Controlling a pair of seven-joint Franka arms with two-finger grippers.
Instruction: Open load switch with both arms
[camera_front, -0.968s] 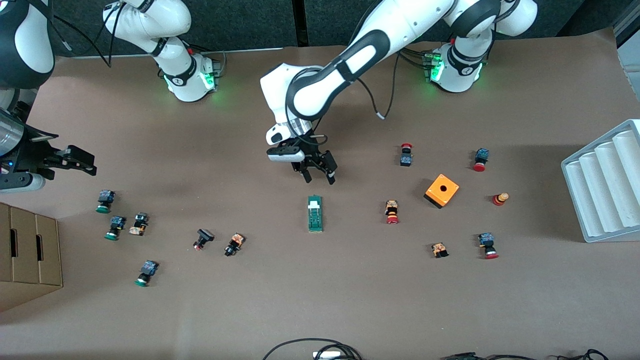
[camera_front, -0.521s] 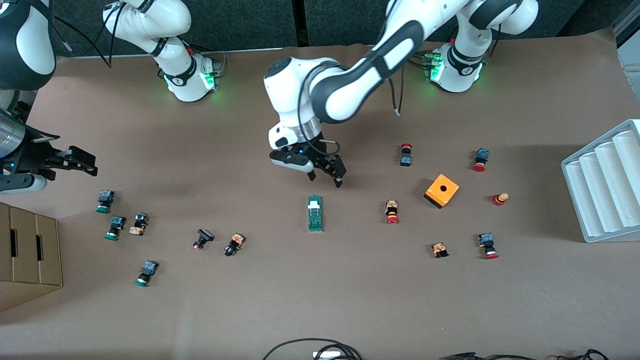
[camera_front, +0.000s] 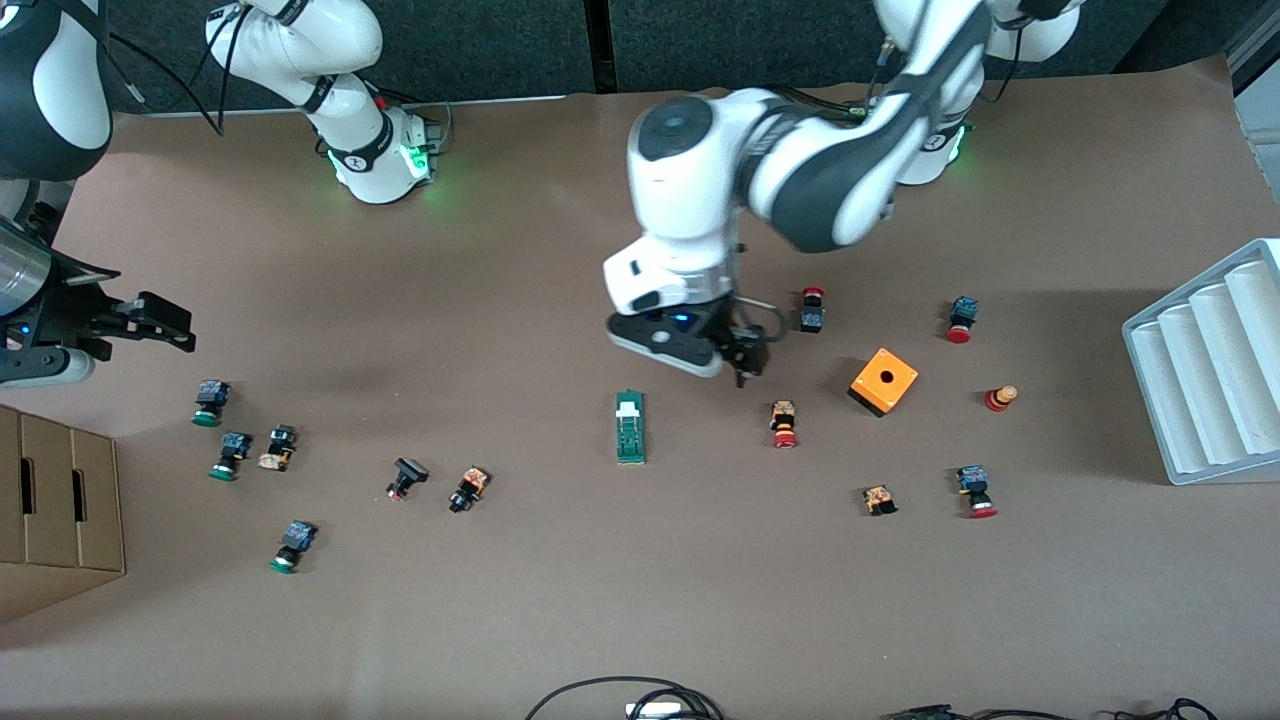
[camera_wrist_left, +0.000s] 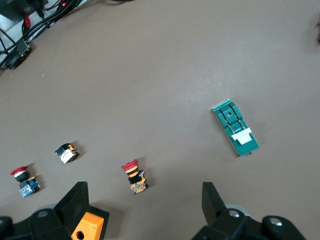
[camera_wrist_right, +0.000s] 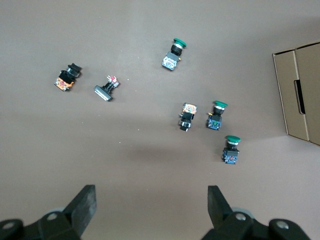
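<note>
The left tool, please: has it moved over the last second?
Yes. The left tool has swung from above the green switch toward the orange box.

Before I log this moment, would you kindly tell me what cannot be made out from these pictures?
- Left gripper: front view, its own wrist hides most of the jaws; they show apart in the left wrist view only.
- Right gripper: front view, its arm is cut by the edge.
- Load switch: too small everywhere to show how the white piece latches.
- Cardboard box: cut by the front view's edge; contents unseen.
</note>
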